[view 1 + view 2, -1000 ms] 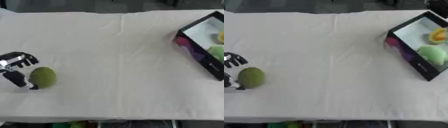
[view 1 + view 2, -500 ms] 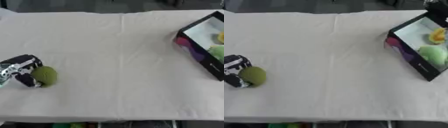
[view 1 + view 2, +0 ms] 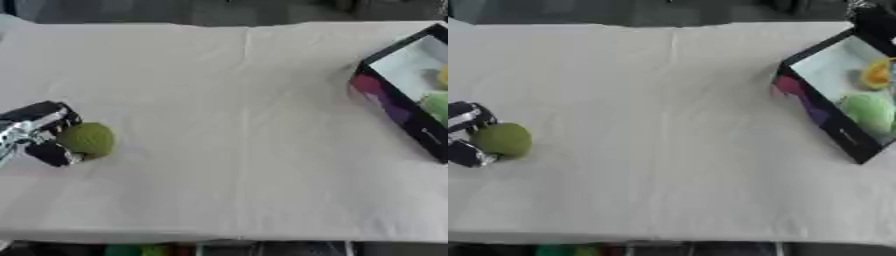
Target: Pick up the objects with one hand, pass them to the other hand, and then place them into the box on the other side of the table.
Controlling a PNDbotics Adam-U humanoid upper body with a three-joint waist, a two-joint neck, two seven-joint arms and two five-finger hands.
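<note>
At the far left we see the left hand (image 3: 37,132) coming in from the edge of the view, low over the bench (image 3: 227,115), which is covered with a pale cloth. Its fingers (image 3: 54,154) and thumb are curled round the left side of a green round object (image 3: 87,140), one above it and one below, so the hand is grasping it. The object sits on the cloth near the left edge and somewhat toward the front.

Moving right, the middle of the bench carries only a faint crease in the cloth running front to back.

At the far right we find the black box (image 3: 833,127), set askew and well apart from the green object. Inside it lie a pale green item (image 3: 868,111) and a yellow-orange item (image 3: 876,74). A purple-pink patch (image 3: 794,90) shows on its outer wall.

We see the right hand at the top right corner, just above the black box.
</note>
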